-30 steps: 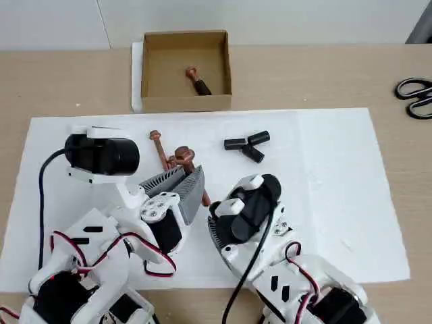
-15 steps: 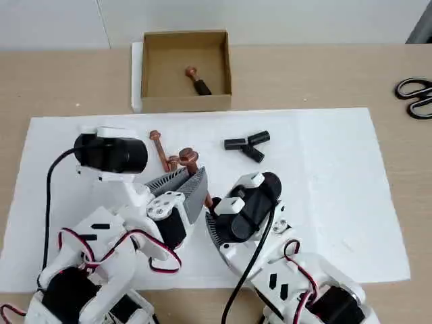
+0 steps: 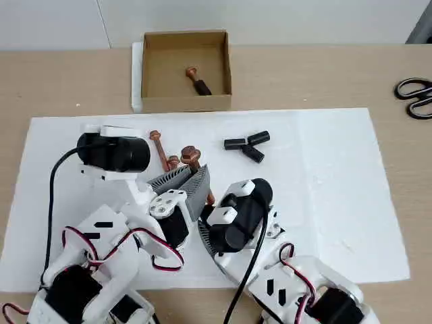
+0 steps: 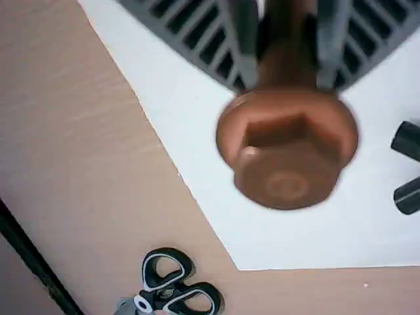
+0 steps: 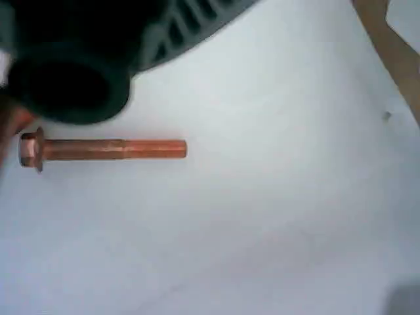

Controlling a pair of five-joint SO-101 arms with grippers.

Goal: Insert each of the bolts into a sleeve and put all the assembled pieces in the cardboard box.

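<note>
We see the left gripper clenched on a copper bolt. The shank runs between its two grey ribbed fingers, and the flanged hex head sticks out just past their tips. Just beside this gripper, on the side away from the other arm, a loose bolt lies on the white paper. A second bolt head shows between the loose bolt and the held one.

Ahead of the gripper and off toward the right arm's side, three black sleeves lie in a tight cluster. Well beyond the fingertips stands the cardboard box, with one bolt-and-sleeve piece inside.

The right gripper sits close beside the left one, near the held bolt's shank end. We cannot tell whether it is clenched or released. Scissors lie far off on the right arm's side.
</note>
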